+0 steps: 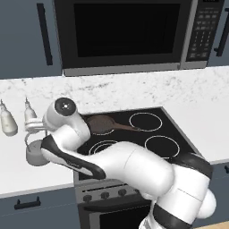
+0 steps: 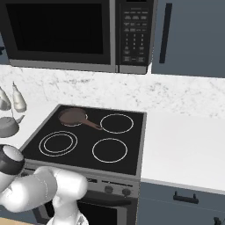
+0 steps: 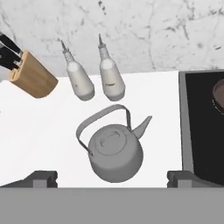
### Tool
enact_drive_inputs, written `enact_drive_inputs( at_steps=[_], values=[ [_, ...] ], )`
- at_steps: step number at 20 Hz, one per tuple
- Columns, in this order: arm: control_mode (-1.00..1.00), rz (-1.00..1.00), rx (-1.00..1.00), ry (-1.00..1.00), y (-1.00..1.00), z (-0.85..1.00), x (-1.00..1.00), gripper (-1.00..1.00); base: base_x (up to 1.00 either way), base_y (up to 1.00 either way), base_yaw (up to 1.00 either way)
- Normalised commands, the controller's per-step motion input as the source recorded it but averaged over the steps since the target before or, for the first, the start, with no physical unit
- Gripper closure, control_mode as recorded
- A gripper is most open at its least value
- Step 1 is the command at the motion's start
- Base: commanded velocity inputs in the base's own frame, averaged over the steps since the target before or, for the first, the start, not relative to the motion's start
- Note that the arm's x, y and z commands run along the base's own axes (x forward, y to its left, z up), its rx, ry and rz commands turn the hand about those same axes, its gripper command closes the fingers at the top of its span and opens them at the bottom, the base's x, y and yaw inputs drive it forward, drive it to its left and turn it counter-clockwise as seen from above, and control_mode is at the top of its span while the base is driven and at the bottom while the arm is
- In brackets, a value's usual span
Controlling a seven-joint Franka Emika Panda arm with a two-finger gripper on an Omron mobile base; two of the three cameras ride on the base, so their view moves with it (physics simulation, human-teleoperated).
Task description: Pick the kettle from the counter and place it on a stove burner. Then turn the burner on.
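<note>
The small grey kettle [image 3: 114,153] stands upright on the white marbled counter [image 3: 35,131], just left of the cooktop, spout toward the stove. My gripper [image 3: 111,178] hovers above it, open, with one fingertip [image 3: 43,177] left of the kettle and the other to its right, touching nothing. From the left base view my arm covers part of the kettle [image 1: 35,154]. The kettle [image 2: 8,125] also appears at the left edge of the right base view. The double-ring stove burner [image 2: 58,143] is the front-left circle of the black cooktop, bare.
Two white nozzle bottles [image 3: 78,81] [image 3: 110,76] stand right behind the kettle, a wooden knife block [image 3: 33,78] farther left. A brown frying pan [image 2: 72,116] sits on the back-left burner. Stove knobs [image 2: 110,190] line the front panel. A microwave [image 2: 66,33] hangs overhead.
</note>
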Motion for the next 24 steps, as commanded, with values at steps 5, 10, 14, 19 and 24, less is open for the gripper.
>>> enact_drive_inputs(
  at_steps=[5, 10, 14, 19, 24],
  values=[
    [-1.0, -0.15, -0.06, 0.22, 0.62, -0.12, 0.5, -1.0, 0.0, 0.0, 0.0],
    [-1.0, -0.01, -0.07, 0.12, 0.28, -0.11, 0.15, -1.0, 0.0, 0.0, 0.0],
    [-1.0, 0.0, -0.18, 0.1, 0.11, -0.51, 0.02, -1.0, 0.0, 0.0, 0.0],
    [-1.0, 0.0, -0.05, 0.01, 0.0, -0.49, 0.03, -1.0, 0.0, 0.0, 0.0],
    [-1.0, 0.0, 0.0, 0.0, 0.02, -0.12, 0.22, -1.0, 0.0, 0.0, 0.0]
  ],
)
